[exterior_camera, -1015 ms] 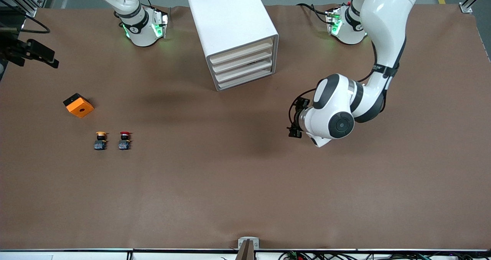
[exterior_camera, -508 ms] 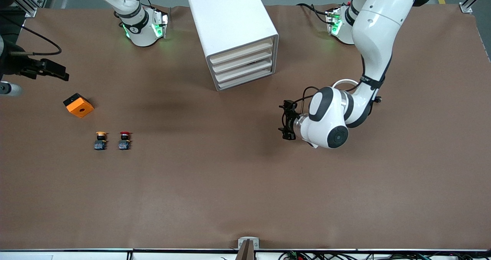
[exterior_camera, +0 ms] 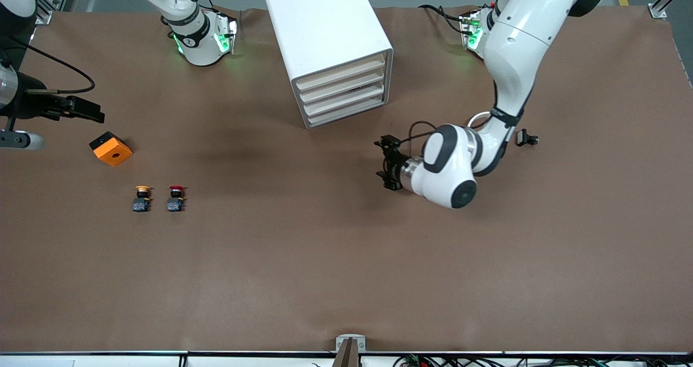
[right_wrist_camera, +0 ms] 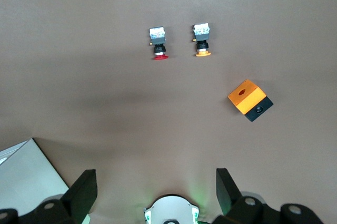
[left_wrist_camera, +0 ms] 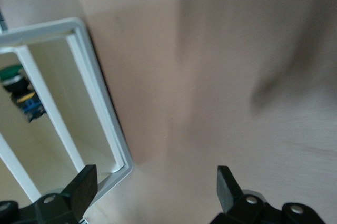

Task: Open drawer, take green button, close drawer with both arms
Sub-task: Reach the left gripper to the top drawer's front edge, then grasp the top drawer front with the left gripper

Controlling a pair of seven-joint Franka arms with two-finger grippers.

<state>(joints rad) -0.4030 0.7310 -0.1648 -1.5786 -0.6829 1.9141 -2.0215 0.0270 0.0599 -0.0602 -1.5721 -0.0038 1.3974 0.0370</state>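
The white cabinet [exterior_camera: 325, 31] stands at the back middle of the table with all four cream drawers pushed in; the bottommost drawer [exterior_camera: 346, 113] is shut. My left gripper [exterior_camera: 387, 164] is open and empty, low over the table, off the cabinet's front corner at the left arm's end. In the left wrist view my left gripper [left_wrist_camera: 152, 190] faces the cabinet's white front frame [left_wrist_camera: 100, 108], and the green-capped button [left_wrist_camera: 13, 79] shows inside it; which drawer holds it I cannot tell. My right gripper [exterior_camera: 89, 111] is open and empty, high over the right arm's end; it also shows in its wrist view [right_wrist_camera: 155, 190].
A red-capped button [exterior_camera: 175, 198] and a yellow-capped button [exterior_camera: 142, 198] stand side by side toward the right arm's end. An orange box [exterior_camera: 110, 148] sits farther from the camera than they are. All three show in the right wrist view: [right_wrist_camera: 158, 42], [right_wrist_camera: 201, 38], [right_wrist_camera: 250, 100].
My left gripper has swung toward the right arm's end, closing on the cabinet's front. My right gripper has come farther in over the table's end.
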